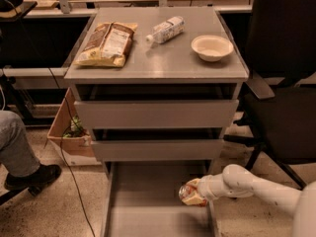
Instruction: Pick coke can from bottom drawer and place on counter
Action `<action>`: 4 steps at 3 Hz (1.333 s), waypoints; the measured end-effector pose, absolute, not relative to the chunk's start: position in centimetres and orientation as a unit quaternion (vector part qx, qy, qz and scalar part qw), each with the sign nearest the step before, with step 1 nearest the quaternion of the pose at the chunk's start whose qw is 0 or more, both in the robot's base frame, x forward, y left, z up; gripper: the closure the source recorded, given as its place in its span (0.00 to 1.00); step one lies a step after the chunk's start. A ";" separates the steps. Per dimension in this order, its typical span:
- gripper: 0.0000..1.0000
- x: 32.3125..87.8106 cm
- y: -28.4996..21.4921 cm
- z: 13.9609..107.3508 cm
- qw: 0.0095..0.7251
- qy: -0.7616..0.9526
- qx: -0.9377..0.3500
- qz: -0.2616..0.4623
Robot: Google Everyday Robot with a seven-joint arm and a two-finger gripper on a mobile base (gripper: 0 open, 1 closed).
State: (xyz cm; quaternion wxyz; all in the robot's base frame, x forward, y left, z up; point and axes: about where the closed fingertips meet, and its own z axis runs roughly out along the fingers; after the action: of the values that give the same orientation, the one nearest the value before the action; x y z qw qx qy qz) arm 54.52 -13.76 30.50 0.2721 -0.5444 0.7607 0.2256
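At far left I am seeing a seated person's leg (15, 144) and a cardboard box (66, 135) beside the cabinet. On the counter (158, 65), a chip bag (106, 43), a clear bottle (165, 29) and a pale bowl (212, 47) are lying left to right. Below, the bottom drawer (148, 196) is standing pulled out. At its right side my gripper (195, 195) is clamping the coke can (186, 191), which is tilting, silver top leftward. A dark chair (286, 107) is sitting at right.
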 end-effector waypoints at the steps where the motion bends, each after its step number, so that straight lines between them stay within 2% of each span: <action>1: 1.00 54.8 -16.2 39.5 0.320 0.754 -0.531 0.217; 2: 1.00 55.5 -18.6 47.3 0.358 0.752 -0.521 0.188; 3: 1.00 55.5 -18.6 47.2 0.358 0.752 -0.521 0.188; 4: 1.00 55.3 -18.3 51.1 0.368 0.742 -0.534 0.170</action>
State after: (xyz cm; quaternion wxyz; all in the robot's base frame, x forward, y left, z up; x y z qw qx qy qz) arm 55.35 -18.27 51.06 0.3678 -0.5340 0.7420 0.1704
